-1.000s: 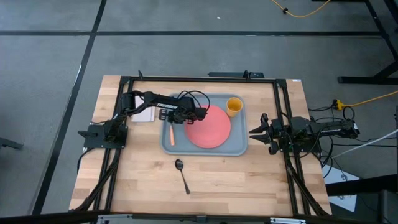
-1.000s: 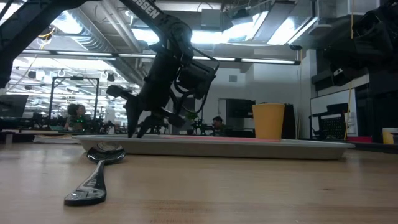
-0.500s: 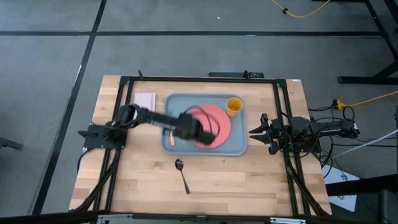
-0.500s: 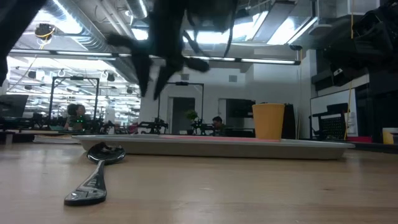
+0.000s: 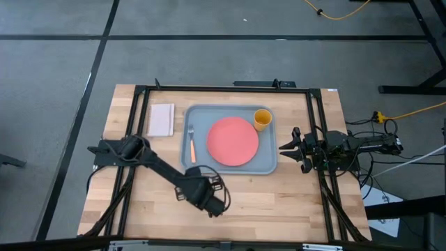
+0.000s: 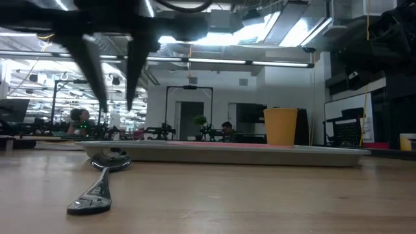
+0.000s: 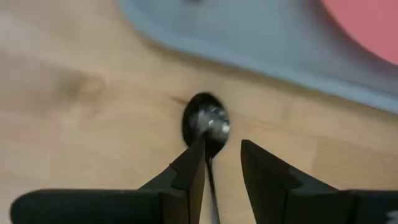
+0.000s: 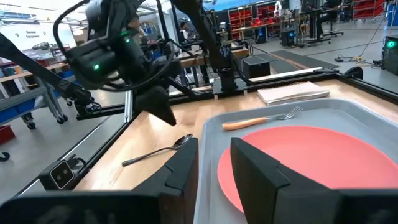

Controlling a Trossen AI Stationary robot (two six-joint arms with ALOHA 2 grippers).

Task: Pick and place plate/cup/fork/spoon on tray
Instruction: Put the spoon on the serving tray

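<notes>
The tray (image 5: 233, 164) lies toward the table's (image 5: 293, 202) back edge, near the middle. On it the plate (image 5: 233, 141) sits flat at the centre, the cup (image 5: 262, 118) stands upright in the tray's back right corner, and the fork (image 5: 191, 144) lies along its left rim. A pale pad (image 5: 162, 120) rests on the table just left of the tray. The spoon (image 6: 97, 182) lies on bare wood in front of the tray, bowl toward the tray. The left gripper (image 7: 215, 163) hovers above the spoon, its fingers (image 7: 194, 163) parted to either side of the handle just behind the bowl, not touching it. The right gripper (image 5: 284, 148) waits at the table's right edge, fingers spread and empty
</notes>
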